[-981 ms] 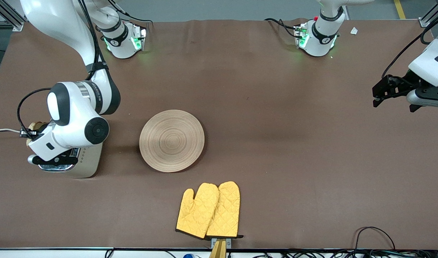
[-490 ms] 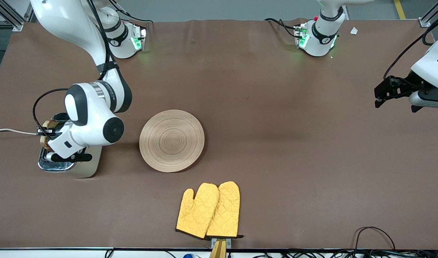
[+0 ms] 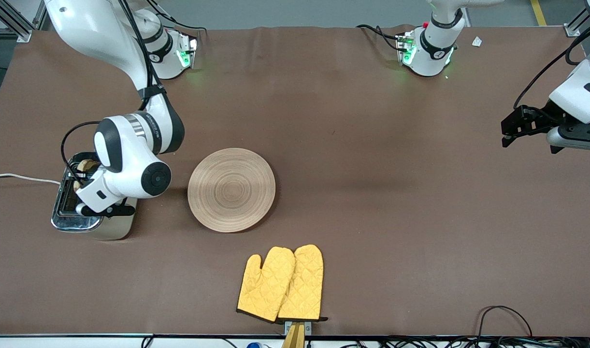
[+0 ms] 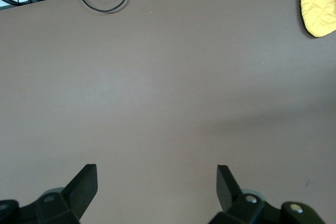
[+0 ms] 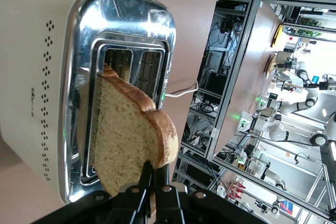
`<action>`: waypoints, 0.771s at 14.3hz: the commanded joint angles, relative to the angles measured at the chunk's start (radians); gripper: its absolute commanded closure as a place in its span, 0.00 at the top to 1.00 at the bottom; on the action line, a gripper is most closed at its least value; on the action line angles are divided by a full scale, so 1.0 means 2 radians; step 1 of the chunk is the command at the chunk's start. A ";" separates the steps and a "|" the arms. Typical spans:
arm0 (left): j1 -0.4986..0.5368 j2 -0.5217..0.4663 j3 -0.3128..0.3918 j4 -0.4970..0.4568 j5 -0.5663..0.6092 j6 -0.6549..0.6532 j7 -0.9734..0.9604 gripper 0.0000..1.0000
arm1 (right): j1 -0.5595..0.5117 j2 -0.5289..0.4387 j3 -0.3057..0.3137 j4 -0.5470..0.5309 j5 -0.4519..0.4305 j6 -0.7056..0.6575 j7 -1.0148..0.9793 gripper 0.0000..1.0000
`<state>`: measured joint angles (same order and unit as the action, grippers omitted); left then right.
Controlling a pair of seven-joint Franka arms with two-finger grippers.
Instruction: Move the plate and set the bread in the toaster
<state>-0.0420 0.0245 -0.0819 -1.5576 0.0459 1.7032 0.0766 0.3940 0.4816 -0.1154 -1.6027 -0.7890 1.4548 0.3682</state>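
The cream toaster with a chrome top stands at the right arm's end of the table. My right gripper is over it, shut on the bread. In the right wrist view the bread hangs tilted over the toaster's slots, its lower edge at one slot, held by its crust between the fingers. The wooden plate lies flat beside the toaster, toward the table's middle. My left gripper waits open and empty above the table at the left arm's end; its wrist view shows mostly bare table.
A pair of yellow oven mitts lies near the table's front edge, nearer the camera than the plate. The toaster's white cord runs off the table's end. Cables lie at the front edge.
My right gripper has moved with the bread along the toaster's top toward the plate, uncovering more of the chrome top. The left gripper has stayed about where it was.
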 commanded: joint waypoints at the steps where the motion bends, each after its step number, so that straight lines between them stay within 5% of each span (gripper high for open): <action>1: 0.000 0.001 0.001 0.007 -0.005 -0.006 -0.002 1.00 | 0.002 -0.005 0.000 -0.011 0.006 0.000 0.009 0.01; 2: 0.000 0.001 0.001 0.007 -0.005 -0.006 0.000 1.00 | -0.004 -0.005 0.000 -0.011 0.006 0.003 0.008 0.10; 4: 0.000 0.000 0.001 0.008 -0.004 -0.006 -0.002 1.00 | -0.012 -0.005 -0.001 -0.009 0.006 0.018 0.010 0.99; 8: 0.000 -0.001 0.001 0.009 -0.005 -0.006 -0.005 1.00 | -0.013 -0.005 0.000 0.014 0.021 0.021 0.011 1.00; 11: 0.000 -0.001 0.001 0.009 -0.003 -0.006 -0.005 1.00 | -0.031 -0.024 -0.001 0.086 0.144 0.015 -0.002 1.00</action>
<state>-0.0414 0.0246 -0.0819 -1.5537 0.0459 1.7032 0.0766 0.3715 0.4740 -0.1262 -1.5201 -0.6377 1.5010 0.3840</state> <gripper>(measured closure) 0.000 0.176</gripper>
